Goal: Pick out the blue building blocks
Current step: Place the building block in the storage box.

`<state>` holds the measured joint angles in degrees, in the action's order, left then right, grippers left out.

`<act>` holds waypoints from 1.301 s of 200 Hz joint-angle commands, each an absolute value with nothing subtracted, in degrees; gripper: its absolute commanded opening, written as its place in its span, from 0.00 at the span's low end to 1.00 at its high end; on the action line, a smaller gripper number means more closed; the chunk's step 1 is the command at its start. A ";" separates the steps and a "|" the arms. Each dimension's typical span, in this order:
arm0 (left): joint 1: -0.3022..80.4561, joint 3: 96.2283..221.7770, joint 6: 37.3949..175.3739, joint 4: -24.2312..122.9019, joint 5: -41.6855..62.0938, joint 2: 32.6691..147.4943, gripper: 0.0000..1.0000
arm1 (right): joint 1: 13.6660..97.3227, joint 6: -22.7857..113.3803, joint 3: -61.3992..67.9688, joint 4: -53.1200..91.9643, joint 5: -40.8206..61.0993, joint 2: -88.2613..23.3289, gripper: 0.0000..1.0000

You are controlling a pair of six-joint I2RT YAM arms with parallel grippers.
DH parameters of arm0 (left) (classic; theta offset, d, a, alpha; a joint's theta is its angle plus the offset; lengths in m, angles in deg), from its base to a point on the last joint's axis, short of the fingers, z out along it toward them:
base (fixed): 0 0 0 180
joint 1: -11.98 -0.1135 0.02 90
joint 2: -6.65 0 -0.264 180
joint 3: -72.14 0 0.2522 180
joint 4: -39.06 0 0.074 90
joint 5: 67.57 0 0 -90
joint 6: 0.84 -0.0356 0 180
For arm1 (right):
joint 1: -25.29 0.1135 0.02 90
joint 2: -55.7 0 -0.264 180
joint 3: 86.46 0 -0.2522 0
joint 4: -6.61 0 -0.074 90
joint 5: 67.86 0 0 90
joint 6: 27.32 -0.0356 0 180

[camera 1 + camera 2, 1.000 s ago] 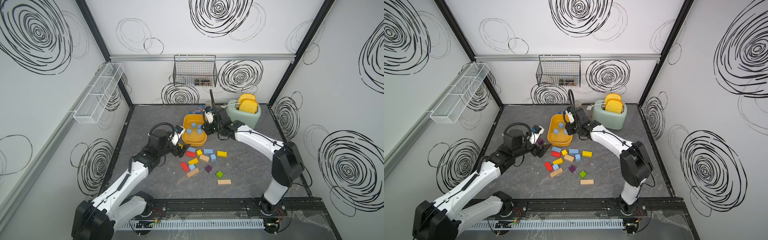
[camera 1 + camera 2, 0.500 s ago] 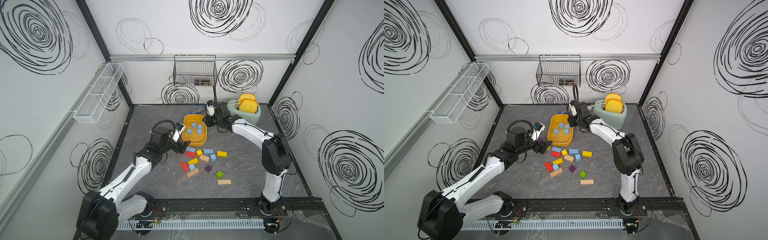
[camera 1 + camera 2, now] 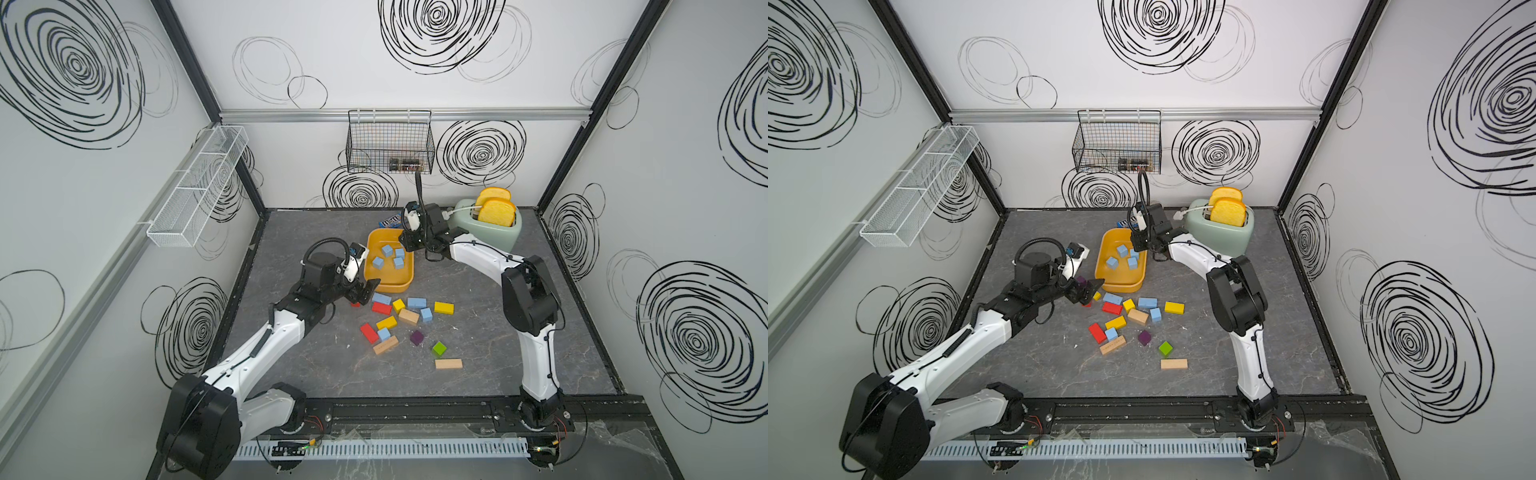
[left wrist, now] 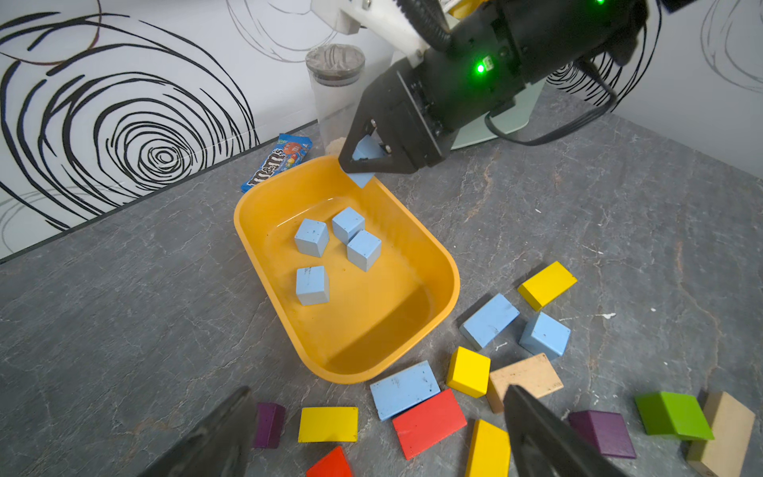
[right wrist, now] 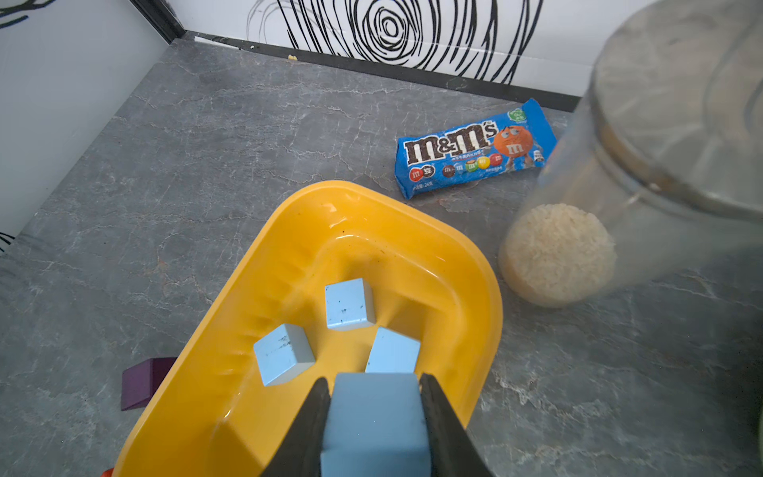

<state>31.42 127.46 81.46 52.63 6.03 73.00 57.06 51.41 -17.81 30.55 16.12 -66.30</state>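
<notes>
Top views both show the left gripper [image 3: 368, 292] spread wide and empty at 7 o'clock of the yellow tray [image 3: 388, 286]; the right gripper [image 3: 406, 245], at its 1 o'clock rim, clamps a blue block [image 5: 373, 413]. Let go this near the edge, it could clip the rim and tumble out. Four matte, scuffed light-blue cubes [image 4: 311, 237] sit inside; more blue blocks [image 4: 489, 320] lie loose at 6 o'clock.
</notes>
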 commanded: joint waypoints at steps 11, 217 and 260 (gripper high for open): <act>31.10 126.18 82.45 48.97 6.67 73.62 0.96 | 57.19 51.89 -22.61 30.43 16.34 -70.08 0.00; 33.84 123.82 83.68 47.95 12.20 72.89 0.96 | 57.31 48.66 -34.48 30.24 13.94 -83.84 0.19; 33.78 123.92 84.11 47.28 11.95 73.19 0.96 | 57.33 47.68 -35.17 29.71 13.96 -85.02 0.31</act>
<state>33.47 124.01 83.80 49.66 12.00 72.87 57.13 48.60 -32.97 30.26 14.30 -83.26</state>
